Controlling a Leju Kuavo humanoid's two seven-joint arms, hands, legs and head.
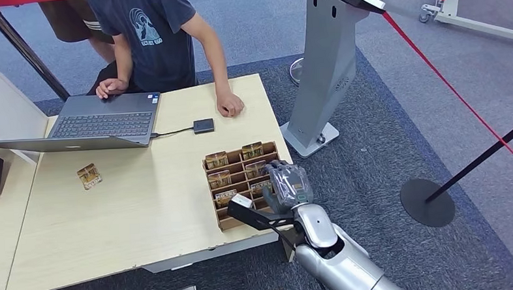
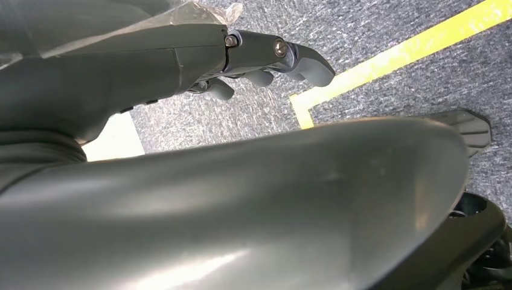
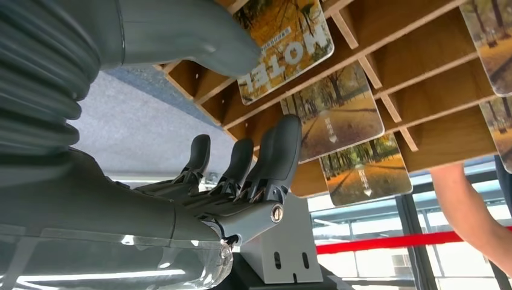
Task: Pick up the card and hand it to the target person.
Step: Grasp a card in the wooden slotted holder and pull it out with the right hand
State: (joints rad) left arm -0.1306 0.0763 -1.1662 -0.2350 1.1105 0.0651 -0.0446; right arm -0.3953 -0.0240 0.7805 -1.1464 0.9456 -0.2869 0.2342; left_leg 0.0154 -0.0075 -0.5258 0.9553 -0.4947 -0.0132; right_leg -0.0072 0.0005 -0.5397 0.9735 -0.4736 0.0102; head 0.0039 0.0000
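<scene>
**Reach stage: right hand at the card rack, nothing lifted yet**

1. Laptop (image 1: 102, 119), far left of the desk (image 1: 146, 215), open; a person (image 1: 151, 38) stands behind it, one hand on its corner, the other fist resting on the desk edge further right.
2. Loose card (image 1: 89, 176), lying flat on the desk in front of the laptop, well apart from the rack.
3. Small dark box (image 1: 203, 126), cabled to the laptop, near the person's fist.
4. Card rack (image 1: 242, 181), wooden, tiered, at the right end of the desk. Cards (image 3: 332, 115) with autumn-tree prints stand in its slots (one reads "MOTEL").
5. Right hand (image 1: 287, 186), at the rack's right side. In the right wrist view its fingers (image 3: 281, 151) are spread and extended toward the slotted cards, the thumb up near the "MOTEL" card; nothing is pinched, so it reads as open and empty.
6. Left hand (image 2: 265, 57), hanging over grey carpet with a yellow line; fingers curled slightly, holding nothing, though whether fully closed I cannot tell.

Judgement: the pick is still to come, approach not finished. Next calls for settling thumb and fingers on one card's exposed edge, pinching it without dragging its neighbours, drawing it out along the slot, then carrying it leftward across the desk to the person.
</scene>
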